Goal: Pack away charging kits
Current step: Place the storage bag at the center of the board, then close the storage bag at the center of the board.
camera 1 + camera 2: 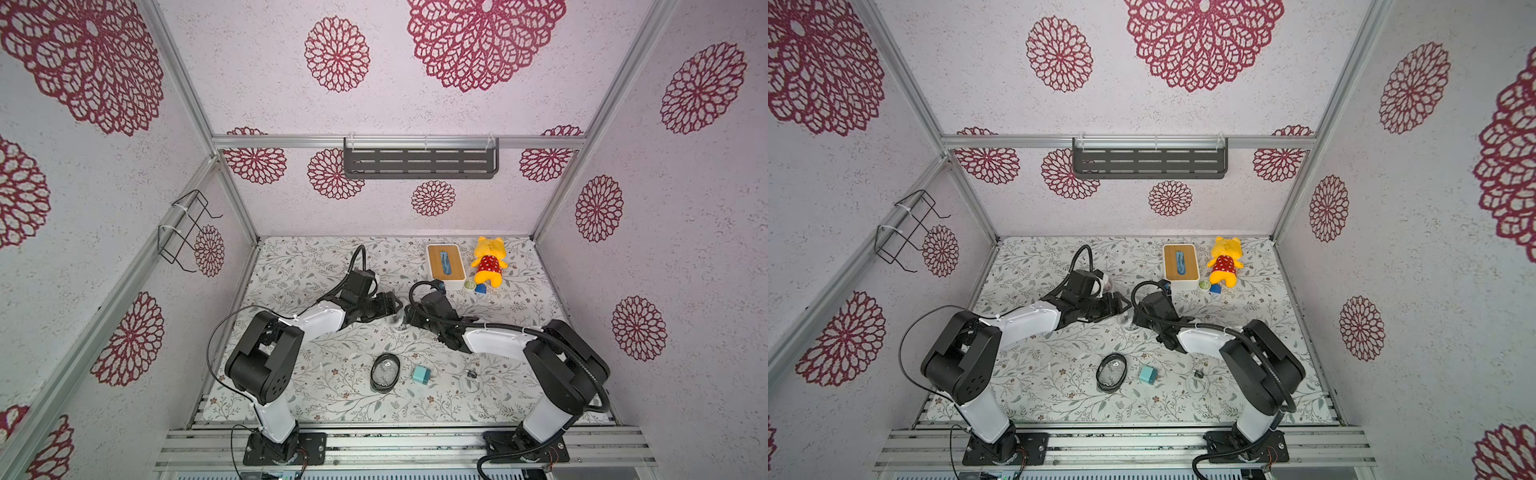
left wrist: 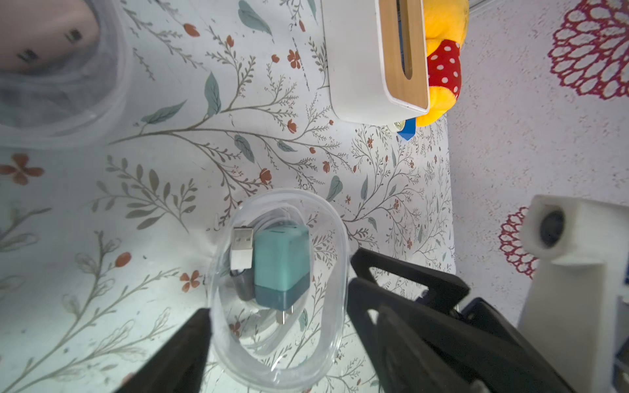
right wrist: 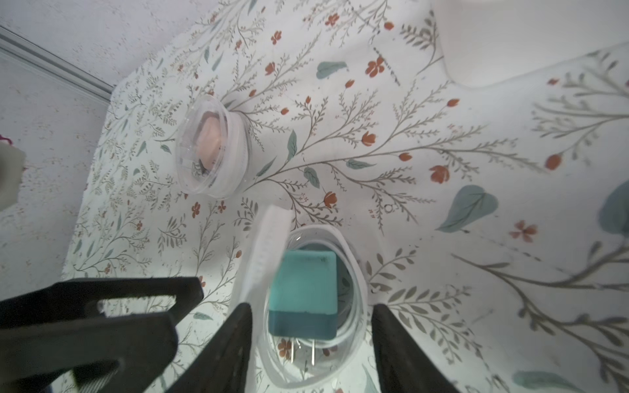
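On the floral surface [image 1: 316,266], the left end effector [image 2: 277,296] is shown released, its jaws spread wide to either side of a clear oval case [image 2: 340,245], and the right end effector [image 3: 312,306] is set astride the same case with jaws parted; whether it presses on the case cannot be told. A teal charger [image 2: 282,265] and a coiled cable [image 2: 242,250] are contained in that case at mid-surface. A second teal charger [image 1: 422,374] is seen loose near the front edge.
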